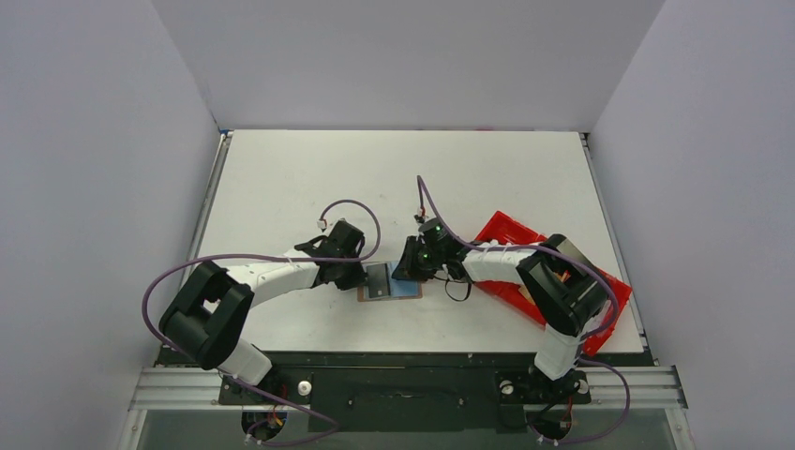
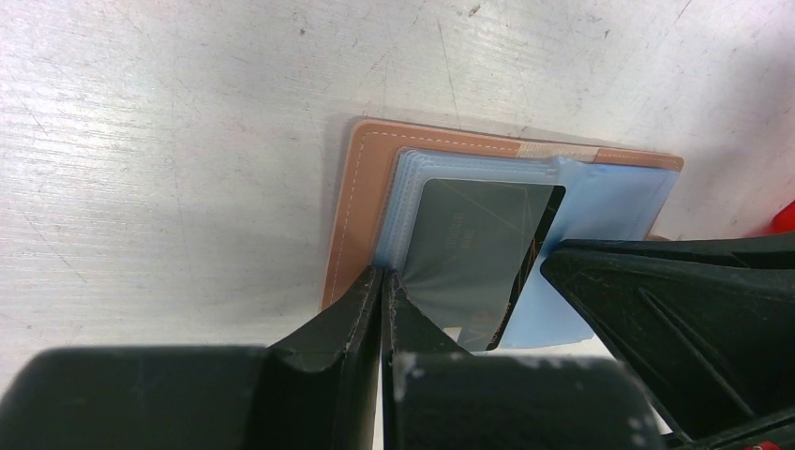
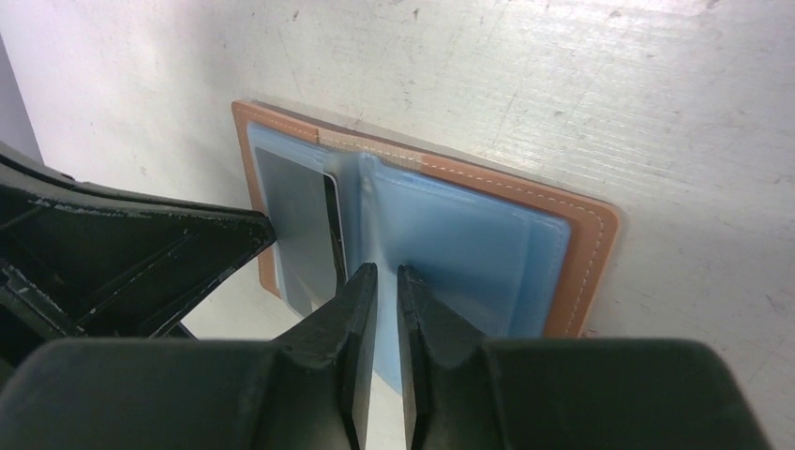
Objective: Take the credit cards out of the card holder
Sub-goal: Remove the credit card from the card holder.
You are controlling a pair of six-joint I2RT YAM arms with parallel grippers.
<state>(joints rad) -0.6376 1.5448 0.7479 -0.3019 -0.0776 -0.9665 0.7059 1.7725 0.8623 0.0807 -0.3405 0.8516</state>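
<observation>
Left gripper (image 2: 382,277) pinching card holder (image 2: 354,192), stitched brown leather

The card holder (image 1: 389,281) lies between left gripper (image 1: 360,276) and right gripper (image 1: 405,268).

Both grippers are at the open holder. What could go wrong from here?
1. The right gripper stands almost shut at the fold, beside the card and not clearly on it. It may pinch only the blue sleeve and draw nothing out.
2. The left gripper is shut at the sleeve stack's edge. If it does not pin the holder, a pull may drag it along.
3. The two grippers work very close together and could collide.
</observation>
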